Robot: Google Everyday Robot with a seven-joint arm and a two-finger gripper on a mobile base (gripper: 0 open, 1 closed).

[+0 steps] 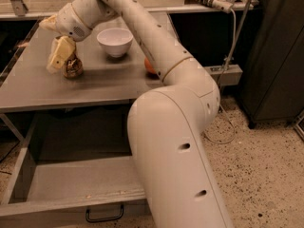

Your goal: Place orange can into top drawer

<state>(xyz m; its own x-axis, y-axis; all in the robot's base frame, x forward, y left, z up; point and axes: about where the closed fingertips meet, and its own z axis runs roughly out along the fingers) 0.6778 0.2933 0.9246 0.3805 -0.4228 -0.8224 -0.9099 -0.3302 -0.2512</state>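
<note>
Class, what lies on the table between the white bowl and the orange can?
Only bare tabletop, as the camera view shows. The pincer sits at the orange can, on the side away from the white bowl.

My claw (61, 61) is at the left of the desk (28, 91), right against the orange can (74, 67). The bowl (115, 41) stands behind and to the right, with a gap between. Below, the top drawer (71, 182) is open and reachable from above on its left side. My arm (175, 141) covers its right end, I think.
</note>
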